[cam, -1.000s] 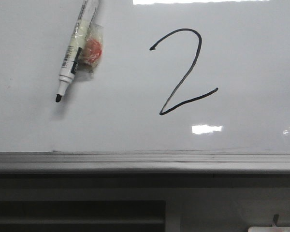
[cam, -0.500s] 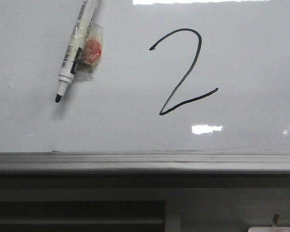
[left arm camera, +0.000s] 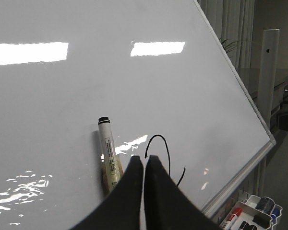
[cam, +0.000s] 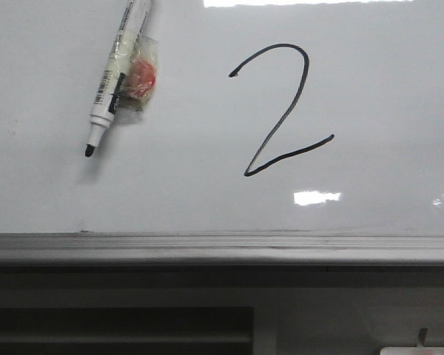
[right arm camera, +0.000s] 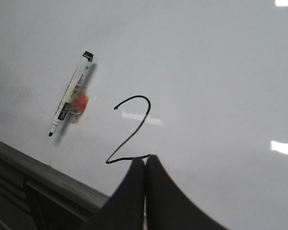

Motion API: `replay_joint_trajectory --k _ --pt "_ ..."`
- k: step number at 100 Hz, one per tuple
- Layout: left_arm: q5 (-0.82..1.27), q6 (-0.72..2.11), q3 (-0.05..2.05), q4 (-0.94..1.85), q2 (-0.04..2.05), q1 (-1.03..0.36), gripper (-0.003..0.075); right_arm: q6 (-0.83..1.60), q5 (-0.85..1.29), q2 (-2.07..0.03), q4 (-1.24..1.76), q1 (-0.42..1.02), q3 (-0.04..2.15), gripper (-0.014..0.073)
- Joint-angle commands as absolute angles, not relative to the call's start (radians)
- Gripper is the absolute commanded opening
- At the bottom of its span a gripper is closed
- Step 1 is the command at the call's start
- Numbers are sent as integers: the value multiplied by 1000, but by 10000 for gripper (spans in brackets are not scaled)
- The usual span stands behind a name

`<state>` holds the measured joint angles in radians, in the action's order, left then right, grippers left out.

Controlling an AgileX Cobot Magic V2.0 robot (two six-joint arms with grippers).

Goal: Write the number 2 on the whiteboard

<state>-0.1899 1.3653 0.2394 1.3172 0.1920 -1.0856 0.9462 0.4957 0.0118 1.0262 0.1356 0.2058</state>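
Note:
A black hand-drawn number 2 (cam: 281,111) stands on the glossy whiteboard (cam: 385,89); it also shows in the right wrist view (right arm camera: 132,129) and partly in the left wrist view (left arm camera: 163,148). A white marker (cam: 112,78), tip uncapped and pointing down, sticks to the board left of the 2 with an orange-red lump (cam: 140,78) in clear wrap beside it. My left gripper (left arm camera: 144,158) is shut and empty, away from the board, with the marker (left arm camera: 109,158) beyond it. My right gripper (right arm camera: 145,159) is shut and empty, seen in front of the 2's base end.
A grey tray ledge (cam: 222,248) runs along the board's lower edge. A white tray with several red, black and blue markers (left arm camera: 252,218) sits below the board's lower right corner. A grey post (left arm camera: 266,76) stands to the right of the board.

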Motion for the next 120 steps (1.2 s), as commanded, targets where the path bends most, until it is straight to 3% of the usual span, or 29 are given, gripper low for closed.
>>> replay_joint_trajectory --k 1,15,50,81,120 --pt "-214 1352 266 1266 203 -1082 -20 947 451 18 1057 129 227 -68" --pt "-313 993 237 942 223 -979 -20 947 451 18 1057 129 227 -68" --pt "-248 293 110 253 208 -436 -20 947 451 18 1057 129 227 -68" --pt "-131 205 30 113 47 -180 -20 947 451 18 1057 129 227 -68" --pt "-78 158 -15 96 -31 -62 -20 947 451 18 1057 129 227 -68"
